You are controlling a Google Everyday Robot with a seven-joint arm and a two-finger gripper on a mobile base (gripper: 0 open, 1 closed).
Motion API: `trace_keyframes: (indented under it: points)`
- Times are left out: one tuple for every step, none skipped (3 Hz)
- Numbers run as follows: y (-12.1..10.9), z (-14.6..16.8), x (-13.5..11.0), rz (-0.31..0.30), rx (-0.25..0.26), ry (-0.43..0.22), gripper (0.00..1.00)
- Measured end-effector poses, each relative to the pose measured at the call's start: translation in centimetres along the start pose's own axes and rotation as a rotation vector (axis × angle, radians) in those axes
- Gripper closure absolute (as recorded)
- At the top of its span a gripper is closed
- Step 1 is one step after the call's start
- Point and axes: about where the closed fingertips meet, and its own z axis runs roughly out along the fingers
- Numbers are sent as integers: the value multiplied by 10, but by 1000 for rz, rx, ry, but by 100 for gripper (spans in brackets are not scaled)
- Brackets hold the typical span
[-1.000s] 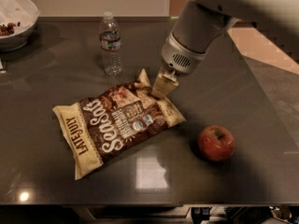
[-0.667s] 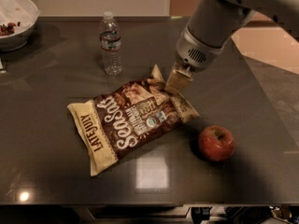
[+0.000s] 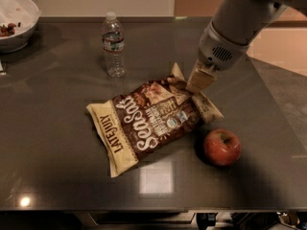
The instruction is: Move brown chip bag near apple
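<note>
We see the pincer [image 3: 199,83] above the middle right of the dark counter [image 3: 57,128], its tips opening at the far right, cream-coloured end of the brown chip bag [image 3: 148,121]. The bag, marked "Late July" and "Sea Salt", is tilted up at its far right end and slantwise at the counter's centre, with its near left end pointing toward us. The apple [image 3: 222,146], red with yellowish patches, sits just beside the bag's right end, on its near side; we cannot tell whether the two touch. A clear plastic water bottle [image 3: 114,44] stands upright farther back on the left, and a white bowl [image 3: 17,20] rests at the far left corner.
</note>
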Motion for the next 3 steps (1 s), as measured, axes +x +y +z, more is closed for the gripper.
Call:
trace_keyframes:
  points:
    - [1, 0, -2, -2, 1, -2, 59]
    - [1, 0, -2, -3, 4, -3, 35]
    - [1, 0, -3, -5, 6, -4, 13]
